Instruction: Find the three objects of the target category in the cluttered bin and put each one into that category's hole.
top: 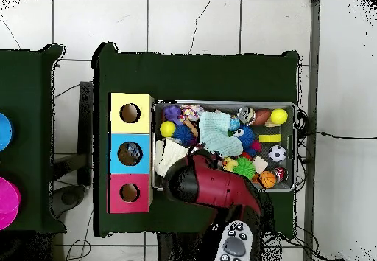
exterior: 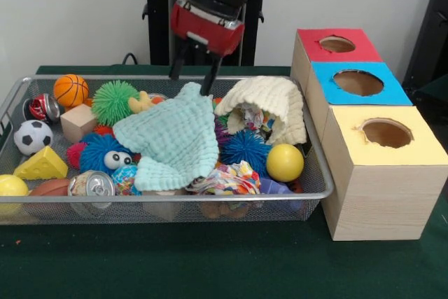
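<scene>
The silver wire-mesh bin (exterior: 168, 199) lies across the table and is full of clutter; it also shows in the overhead view (top: 224, 103). A mint-green cloth (exterior: 175, 138) lies spread over its middle, with one corner raised toward the back. My gripper (exterior: 192, 75) is open just above that corner, and one finger (exterior: 208, 83) touches the cloth's tip. The blue-topped hole (exterior: 358, 82) is the middle of three boxes right of the bin. In the overhead view my arm (top: 213, 188) hides the gripper, and the blue hole (top: 130, 153) lies left of the bin.
A red-topped hole (exterior: 337, 44) and a yellow-topped hole (exterior: 386, 132) flank the blue one. In the bin: a cream cloth (exterior: 269, 99), yellow ball (exterior: 285, 162), blue spiky ball (exterior: 245, 148), green spiky ball (exterior: 115, 101), basketball (exterior: 71, 90), soccer ball (exterior: 32, 136), cheese wedge (exterior: 43, 164), can (exterior: 92, 185).
</scene>
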Robot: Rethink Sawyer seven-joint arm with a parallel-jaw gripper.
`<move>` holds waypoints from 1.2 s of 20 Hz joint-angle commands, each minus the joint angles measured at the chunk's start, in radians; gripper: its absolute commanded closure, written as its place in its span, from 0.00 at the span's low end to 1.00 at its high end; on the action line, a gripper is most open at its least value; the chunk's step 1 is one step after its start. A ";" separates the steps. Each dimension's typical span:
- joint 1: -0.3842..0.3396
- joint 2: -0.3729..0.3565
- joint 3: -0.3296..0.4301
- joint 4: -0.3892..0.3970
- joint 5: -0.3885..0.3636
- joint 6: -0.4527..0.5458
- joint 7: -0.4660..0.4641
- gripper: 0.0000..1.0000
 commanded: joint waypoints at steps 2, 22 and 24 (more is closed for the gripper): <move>-0.055 0.273 0.014 -0.152 -0.043 -0.110 0.073 0.00; -0.164 0.417 0.172 -0.246 -0.122 -0.133 0.017 1.00; -0.082 0.455 0.066 -0.267 -0.120 -0.259 0.065 1.00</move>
